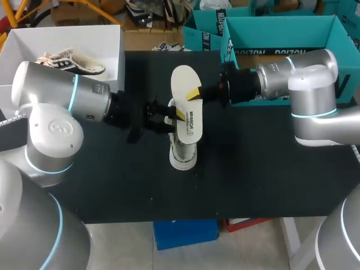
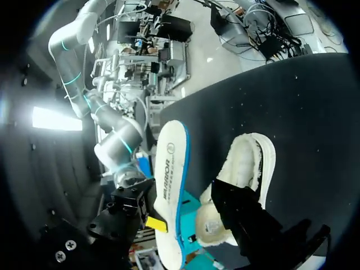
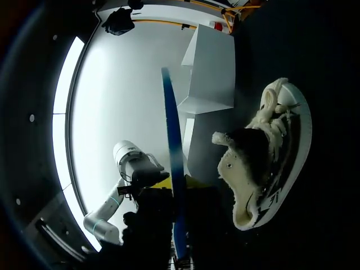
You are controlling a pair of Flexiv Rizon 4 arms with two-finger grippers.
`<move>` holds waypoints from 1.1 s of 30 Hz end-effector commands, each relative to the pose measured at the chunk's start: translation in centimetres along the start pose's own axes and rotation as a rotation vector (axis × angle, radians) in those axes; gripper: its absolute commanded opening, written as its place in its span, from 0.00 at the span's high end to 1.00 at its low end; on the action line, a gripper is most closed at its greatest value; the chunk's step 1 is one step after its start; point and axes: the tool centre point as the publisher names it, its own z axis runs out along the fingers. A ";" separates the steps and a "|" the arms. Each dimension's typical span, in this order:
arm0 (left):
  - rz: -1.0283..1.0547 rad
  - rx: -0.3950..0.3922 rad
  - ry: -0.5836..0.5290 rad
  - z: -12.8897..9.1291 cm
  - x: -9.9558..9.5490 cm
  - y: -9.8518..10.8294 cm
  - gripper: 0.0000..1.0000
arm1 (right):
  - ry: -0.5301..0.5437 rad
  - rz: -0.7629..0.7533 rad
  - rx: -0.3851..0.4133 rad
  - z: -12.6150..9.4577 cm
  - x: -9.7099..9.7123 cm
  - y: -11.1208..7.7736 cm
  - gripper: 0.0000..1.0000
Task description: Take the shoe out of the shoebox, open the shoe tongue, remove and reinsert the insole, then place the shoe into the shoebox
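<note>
The white insole [image 1: 185, 107] with a blue underside hangs over the middle of the table, tilted above the shoe. My right gripper [image 1: 195, 94] is shut on its edge, yellow tips on both faces [image 3: 174, 184]. Below it the white fleece-lined shoe [image 1: 183, 153] rests on the black table. My left gripper [image 1: 171, 112] is at the insole, above the shoe, open, with one dark finger [image 2: 242, 216] lying over the fleece opening [image 2: 247, 163]. In the right wrist view the insole [image 3: 173, 169] shows edge-on, with the shoe [image 3: 270, 163] beside it.
The white shoebox [image 1: 109, 42] stands at the back left with a second shoe [image 1: 73, 63] in it. Teal boxes [image 1: 292, 31] stand at the back right behind my right arm. The black table [image 1: 112, 180] has bare room along its front.
</note>
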 end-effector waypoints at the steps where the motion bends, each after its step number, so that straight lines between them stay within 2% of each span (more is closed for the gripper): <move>1: -0.035 -0.004 0.183 -2.6 -2.1 -0.8 0.00 | -0.002 0.001 0.000 0.1 0.0 0.1 1.00; 7: -0.014 -0.012 0.412 -3.6 -4.6 -1.1 0.00 | -0.002 0.001 0.000 0.1 0.0 0.1 1.00; 12: 0.030 -0.022 0.615 -3.4 -6.1 -1.2 0.00 | -0.002 0.001 0.000 0.1 0.0 0.1 1.00; 14: 0.035 -0.017 0.640 -3.2 -6.8 -1.3 0.00 | -0.002 0.001 0.000 0.1 0.0 0.1 1.00; 19: 0.068 -0.079 0.729 -2.6 -8.0 -1.3 0.00 | -0.002 0.001 0.000 0.1 0.0 0.1 1.00; 25: 0.075 -0.082 0.822 -1.5 -8.5 -1.2 0.00 | -0.002 0.001 0.000 0.1 0.0 0.1 1.00; 33: 0.070 -0.058 0.826 -0.5 -8.9 -0.7 0.00 | -0.002 0.001 0.000 0.1 0.0 0.1 1.00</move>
